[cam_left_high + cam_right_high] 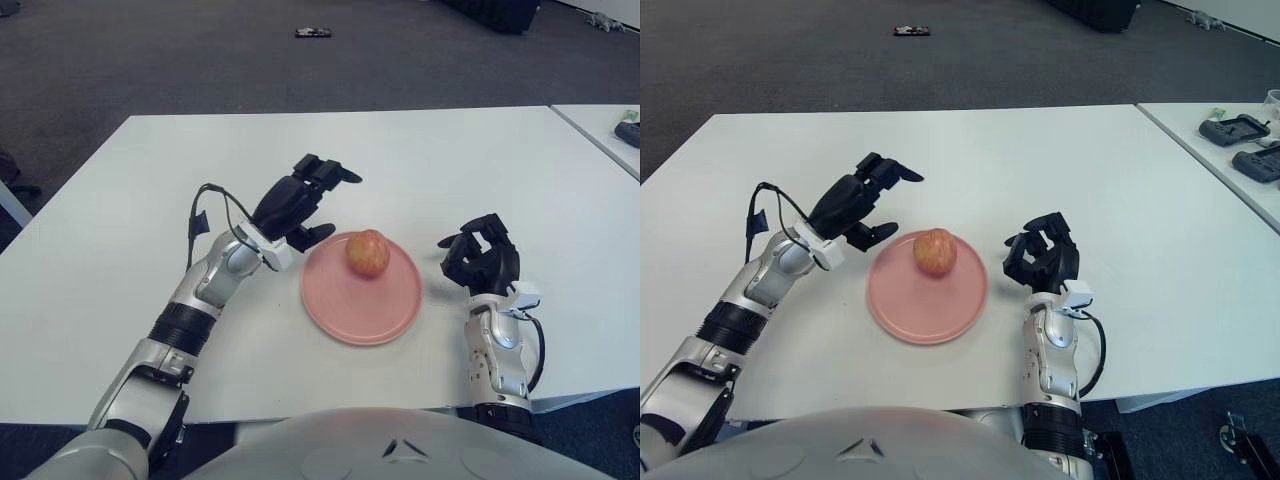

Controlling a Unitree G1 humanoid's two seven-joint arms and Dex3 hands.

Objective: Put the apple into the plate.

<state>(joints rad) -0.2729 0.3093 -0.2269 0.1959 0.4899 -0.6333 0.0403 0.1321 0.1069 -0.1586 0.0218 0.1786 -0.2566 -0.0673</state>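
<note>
A red-yellow apple [368, 252] sits on the far part of a pink plate [345, 307] on the white table. My left hand [303, 200] is just left of the plate and the apple, fingers spread and holding nothing, a little apart from the apple. My right hand [482, 255] shows right of the plate, fingers curled and holding nothing.
The white table [120, 230] stretches around the plate. A second table [1240, 140] at the right carries dark devices. A small dark object [313, 32] lies on the carpet beyond the table.
</note>
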